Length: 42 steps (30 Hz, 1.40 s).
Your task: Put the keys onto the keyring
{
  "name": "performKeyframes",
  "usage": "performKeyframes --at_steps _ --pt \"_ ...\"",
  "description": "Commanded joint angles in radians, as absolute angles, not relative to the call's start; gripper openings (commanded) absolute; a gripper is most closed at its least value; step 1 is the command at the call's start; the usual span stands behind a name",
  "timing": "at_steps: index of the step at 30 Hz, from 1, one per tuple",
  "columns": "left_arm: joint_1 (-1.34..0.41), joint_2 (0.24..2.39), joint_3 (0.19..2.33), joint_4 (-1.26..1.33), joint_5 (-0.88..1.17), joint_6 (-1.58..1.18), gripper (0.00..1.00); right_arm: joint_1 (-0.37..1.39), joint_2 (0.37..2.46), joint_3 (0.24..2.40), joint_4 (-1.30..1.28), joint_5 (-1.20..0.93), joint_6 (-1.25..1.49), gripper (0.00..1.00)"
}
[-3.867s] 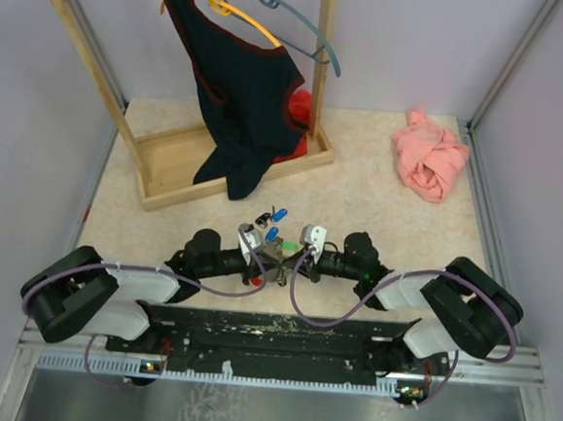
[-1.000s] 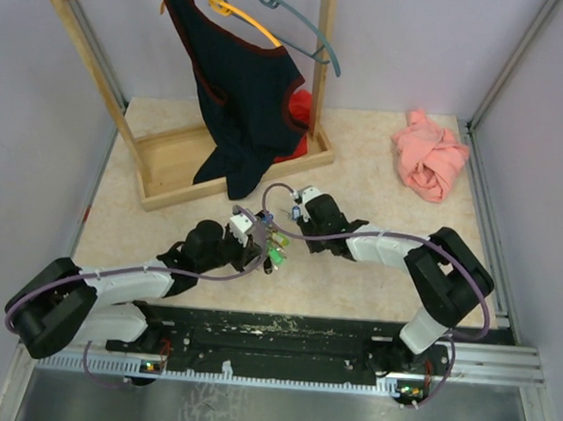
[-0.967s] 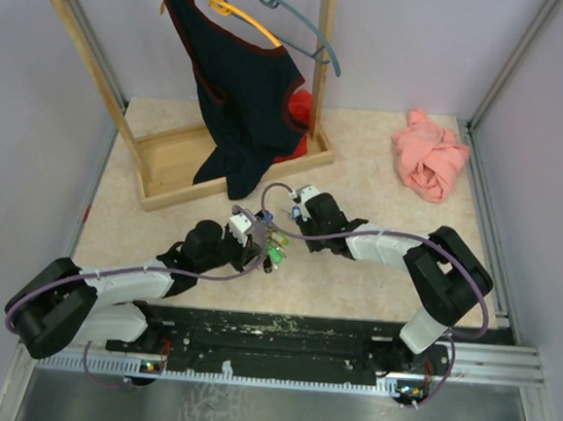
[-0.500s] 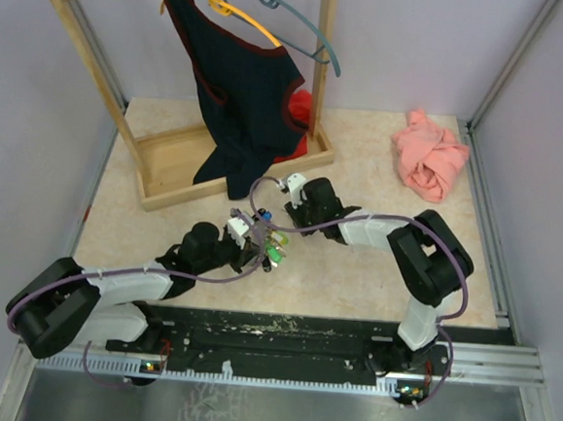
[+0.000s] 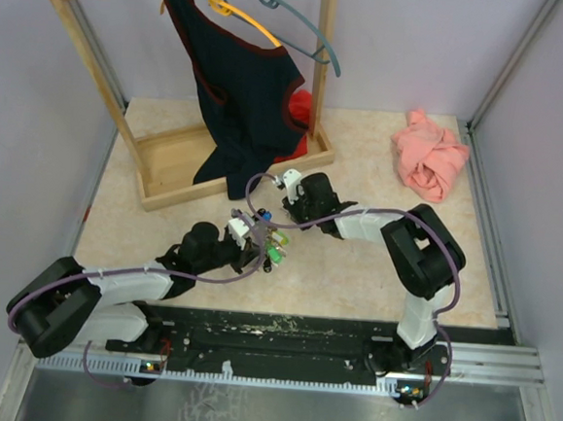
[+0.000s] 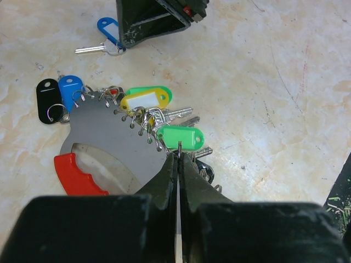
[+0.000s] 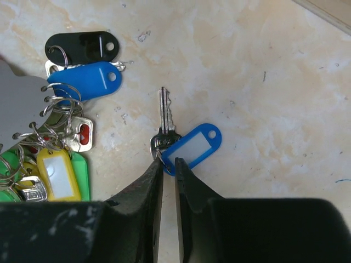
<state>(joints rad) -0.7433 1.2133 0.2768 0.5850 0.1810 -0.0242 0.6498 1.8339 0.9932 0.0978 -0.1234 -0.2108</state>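
A grey keyring plate [image 6: 112, 145] with a red handle [image 6: 77, 175] lies on the table, its edge strung with wire rings that carry several keys and green [image 6: 181, 137], yellow [image 6: 143, 99], blue [image 6: 70, 90] and black tags. My left gripper [image 6: 179, 152] is shut on a thin ring at the plate's edge; in the top view [image 5: 264, 245] it sits at the middle. A loose silver key [image 7: 163, 123] with a blue tag [image 7: 193, 147] lies beside the plate. My right gripper [image 7: 169, 162] is closing on it at its small ring, jaws almost together; in the top view [image 5: 267, 213] it is just beyond the plate.
A wooden clothes rack [image 5: 183, 164] with a dark garment [image 5: 241, 100] and hangers stands at the back left, close behind the right gripper. A pink cloth [image 5: 430, 156] lies at the back right. The right arm [image 5: 397, 229] bends across the table's centre.
My right gripper has moved farther back, onto the loose blue-tagged key. My left gripper holds the keyring plate in about the same place as a second ago.
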Motion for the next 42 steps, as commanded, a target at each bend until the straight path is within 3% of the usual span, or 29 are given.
performKeyframes --at_steps 1,6,22,29,35,42 --pt "-0.738 1.219 0.273 0.637 0.205 -0.014 0.01 0.64 1.847 1.055 0.125 -0.141 -0.222 0.12" --pt "-0.738 1.21 0.273 0.629 0.205 -0.012 0.01 0.64 1.802 1.057 0.063 -0.12 -0.21 0.0" --pt "-0.738 1.186 0.261 0.644 0.216 -0.001 0.01 0.647 1.576 1.045 -0.34 0.002 -0.037 0.0" --pt "-0.738 1.191 0.259 0.655 0.228 0.001 0.01 0.649 1.518 1.019 -0.433 0.199 0.06 0.0" --pt "-0.738 1.191 0.258 0.654 0.233 0.004 0.01 0.648 1.507 1.062 -0.501 0.363 0.113 0.0" --pt "-0.738 1.205 0.265 0.656 0.244 0.005 0.01 0.667 1.585 1.065 -0.515 0.317 0.209 0.0"
